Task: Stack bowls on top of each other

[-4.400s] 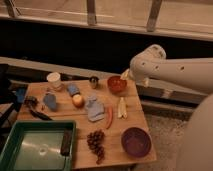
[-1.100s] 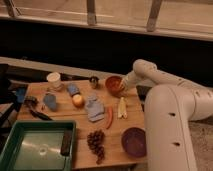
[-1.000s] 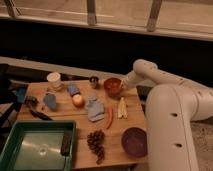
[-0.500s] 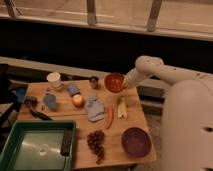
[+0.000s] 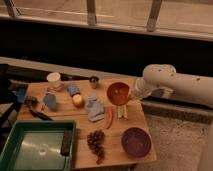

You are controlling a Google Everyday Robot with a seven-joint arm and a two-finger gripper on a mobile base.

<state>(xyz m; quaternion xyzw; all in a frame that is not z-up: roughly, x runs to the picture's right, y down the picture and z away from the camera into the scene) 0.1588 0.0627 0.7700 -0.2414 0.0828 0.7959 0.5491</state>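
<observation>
The smaller orange-red bowl is at the back right of the wooden table, tilted so its inside faces the camera and raised off the wood. My gripper is at the bowl's right rim, shut on it, with the white arm reaching in from the right. The larger dark purple-maroon bowl sits upright on the table's front right corner, apart from the gripper and nearer the camera.
A white cup and a small metal cup stand at the back. An orange fruit, a blue cloth, a red chili and grapes lie mid-table. A green tray is at the front left.
The orange-red bowl has come up off the table and shifted a little toward the front, held at its right rim. The arm has drawn back to the right. The purple bowl has not moved.
</observation>
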